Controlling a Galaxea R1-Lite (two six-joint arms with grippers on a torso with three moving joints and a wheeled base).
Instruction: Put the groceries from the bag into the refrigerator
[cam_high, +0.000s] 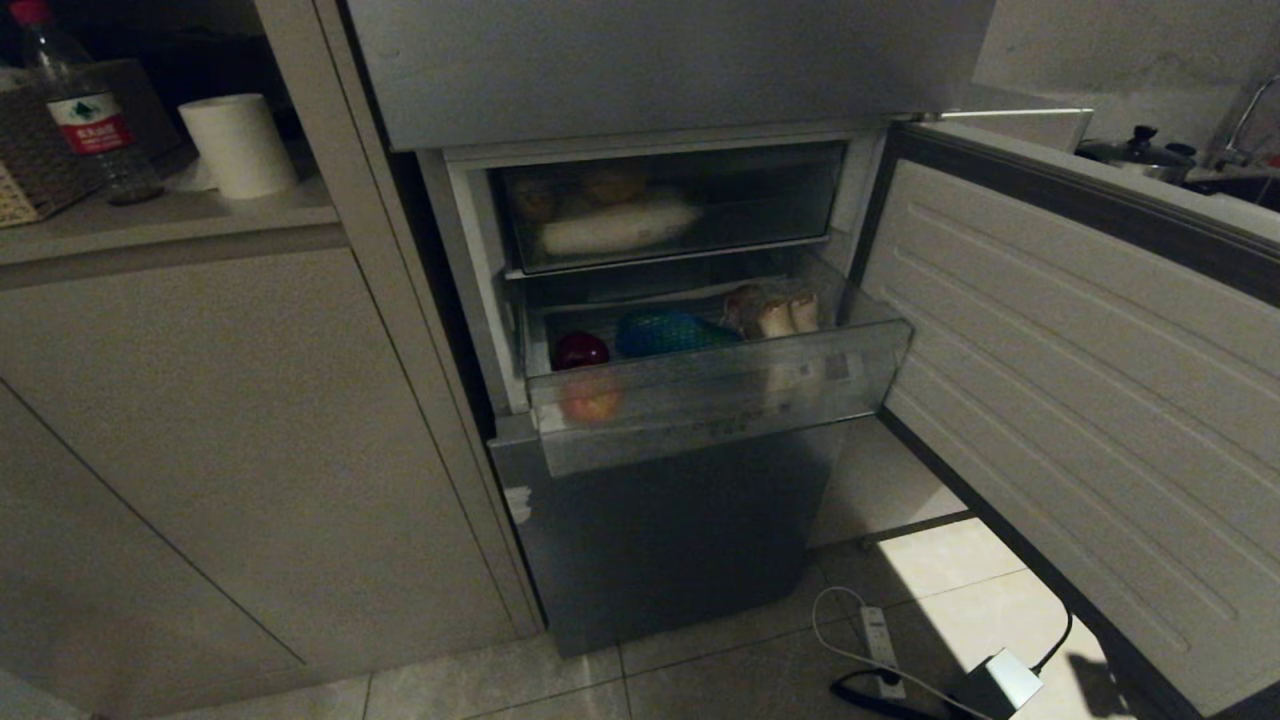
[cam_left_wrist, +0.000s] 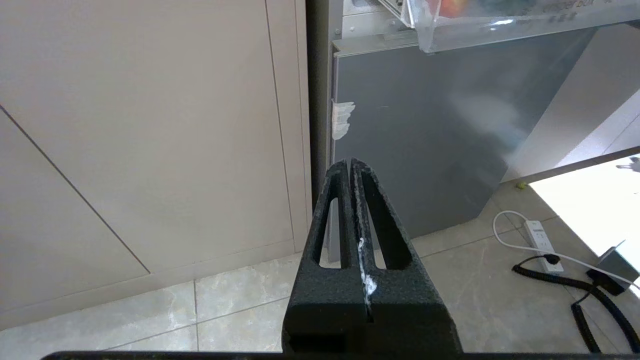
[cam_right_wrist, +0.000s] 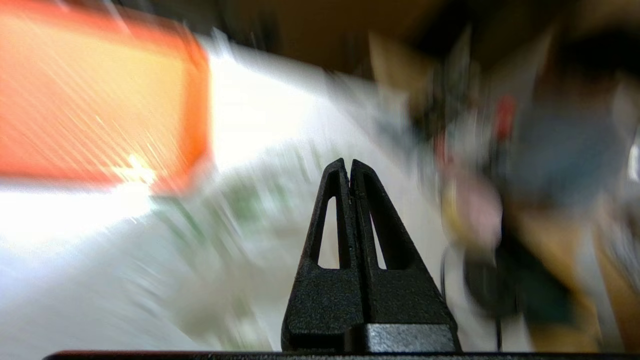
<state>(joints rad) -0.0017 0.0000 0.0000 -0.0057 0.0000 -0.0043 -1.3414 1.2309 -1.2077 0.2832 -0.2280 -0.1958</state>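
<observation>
The refrigerator (cam_high: 670, 530) stands with its middle door (cam_high: 1080, 400) swung open to the right. Its clear drawer (cam_high: 720, 395) is pulled out and holds groceries: a dark red fruit (cam_high: 581, 350), a blue-green netted item (cam_high: 665, 333) and pale beige lumps (cam_high: 775, 308). Neither arm shows in the head view. My left gripper (cam_left_wrist: 350, 162) is shut and empty, low before the grey lower door (cam_left_wrist: 425, 140) with tape scraps (cam_left_wrist: 342, 119). My right gripper (cam_right_wrist: 348, 162) is shut and empty, over a smeared white bag (cam_right_wrist: 240, 210) with green marks beside an orange tray (cam_right_wrist: 100, 100).
Beige cabinets (cam_high: 220, 430) flank the fridge on the left. The shelf above them holds a red-capped water bottle (cam_high: 85, 110) and a paper roll (cam_high: 238, 145). A power strip (cam_high: 880, 640) and cables lie on the floor tiles. A pot (cam_high: 1140, 150) sits on the counter behind the open door.
</observation>
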